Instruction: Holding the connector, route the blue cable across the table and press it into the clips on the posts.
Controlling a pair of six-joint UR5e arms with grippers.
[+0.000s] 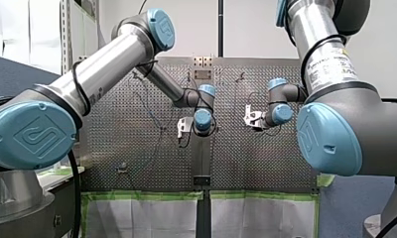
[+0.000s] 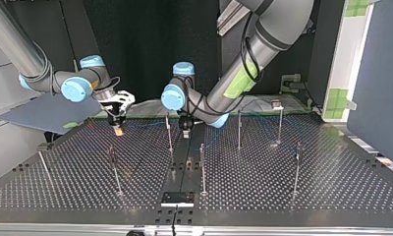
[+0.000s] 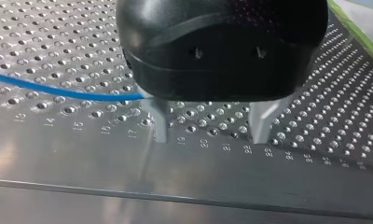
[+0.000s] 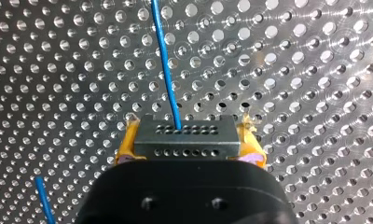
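Starting at the top view's left: my right gripper [image 2: 118,129] hangs tip-down just over the perforated table [image 2: 283,196], yellow pads [image 4: 123,143] clamped tight on the grey connector [image 4: 186,136]. Connector's long axis lies crosswise, pad to pad; its holed face points up, toward the wrist camera. Blue cable [image 4: 167,60] leaves that face and runs straight ahead over the holes. Next rightward, near the table's middle, my left gripper [image 3: 210,134] stands tip-down, metal fingers [image 3: 159,122] spread wide, nothing between them; the cable comes up to the outer side of one finger. Thin upright posts [image 2: 238,130] stand around it, one just beside it, more further right.
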